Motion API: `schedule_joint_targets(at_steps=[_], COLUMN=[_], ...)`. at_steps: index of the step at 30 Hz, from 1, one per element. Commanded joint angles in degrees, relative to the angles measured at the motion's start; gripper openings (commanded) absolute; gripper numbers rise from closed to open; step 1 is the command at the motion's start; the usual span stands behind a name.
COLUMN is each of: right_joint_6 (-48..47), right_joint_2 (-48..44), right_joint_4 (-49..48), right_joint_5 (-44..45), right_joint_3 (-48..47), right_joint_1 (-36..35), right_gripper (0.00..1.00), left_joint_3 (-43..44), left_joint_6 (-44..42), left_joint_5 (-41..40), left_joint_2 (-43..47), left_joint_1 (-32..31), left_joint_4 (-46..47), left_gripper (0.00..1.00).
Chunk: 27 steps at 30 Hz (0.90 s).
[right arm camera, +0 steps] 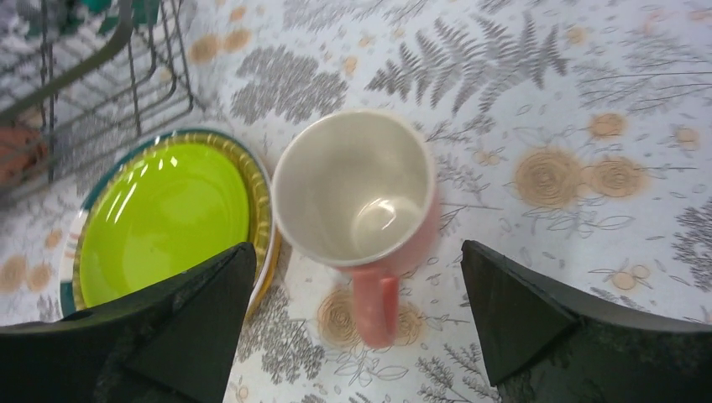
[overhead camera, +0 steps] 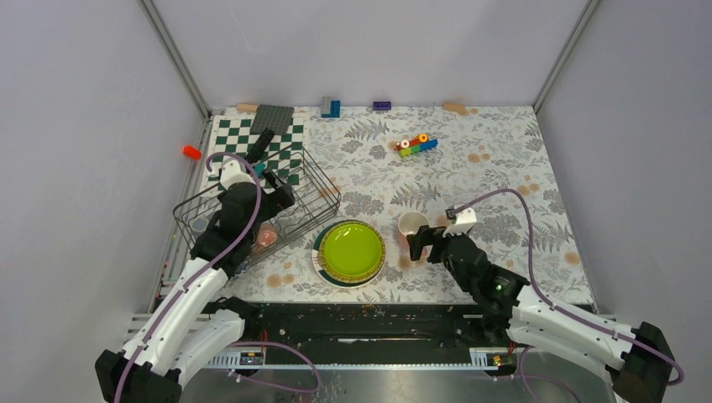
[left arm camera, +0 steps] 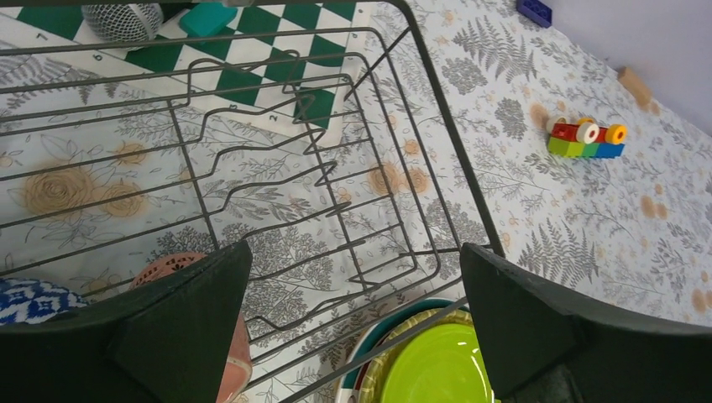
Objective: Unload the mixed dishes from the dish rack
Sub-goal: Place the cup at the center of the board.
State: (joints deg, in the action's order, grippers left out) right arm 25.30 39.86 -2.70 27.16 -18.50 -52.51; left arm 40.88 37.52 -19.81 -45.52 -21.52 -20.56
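Fern-print tablecloth [overhead camera: 504, 168], centre frame: your right gripper [right arm camera: 354, 252] is straddling the pink cup [right arm camera: 353, 185], spread, apparently clear; retreating crooked is risking toppling it.

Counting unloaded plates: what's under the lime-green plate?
Under the lime-green plate, a yellow plate shows its rim, and below it a white plate shows its dark-green edge. Their centres are covered.

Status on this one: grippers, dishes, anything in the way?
Left gripper open over rack. Right gripper open, astride upright pink cup beside stacked plates. One pink dish in rack. Nothing blocking.
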Motion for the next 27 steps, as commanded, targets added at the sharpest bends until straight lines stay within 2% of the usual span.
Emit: schedule_joint_targets(at_steps=[1, 5, 7, 13, 20, 27], right_joint_6=[1.71, -3.24, -6.27, -12.18, -14.19, -12.91], right_joint_2=[-6.62, -12.53, -13.72, -11.47, -7.78, -8.45], right_joint_4=[-8.87, -22.40, -26.20, -31.57, -36.27, -34.92], right_joint_5=[12.65, 16.81, 19.65, 24.78, 24.43, 23.51], right_joint_3=[4.23, 8.30, 8.76, 9.14, 10.33, 10.50], right_joint_1=[-0.40, -0.40, -0.40, -0.40, -0.40, -0.37], right_gripper=[1.00, 1.00, 1.00, 1.00, 1.00, 0.99], left_joint_3=[3.55, 4.55, 5.13, 5.17, 5.27, 10.66], left_joint_6=[1.71, 4.23, 5.41, 8.60, 12.27, 9.58], left_joint_5=[-3.79, -5.78, -6.17, -1.20, -2.46, -4.70], left_joint_2=[-1.02, -2.10, -2.40, -3.10, -4.50, -10.11], left_joint_1=[0.16, 0.16, 0.16, 0.16, 0.16, 0.16], left_joint_4=[-2.06, -7.14, -11.05, -21.40, -31.44, -37.97], left_gripper=[0.99, 0.99, 0.99, 0.99, 0.99, 0.98])
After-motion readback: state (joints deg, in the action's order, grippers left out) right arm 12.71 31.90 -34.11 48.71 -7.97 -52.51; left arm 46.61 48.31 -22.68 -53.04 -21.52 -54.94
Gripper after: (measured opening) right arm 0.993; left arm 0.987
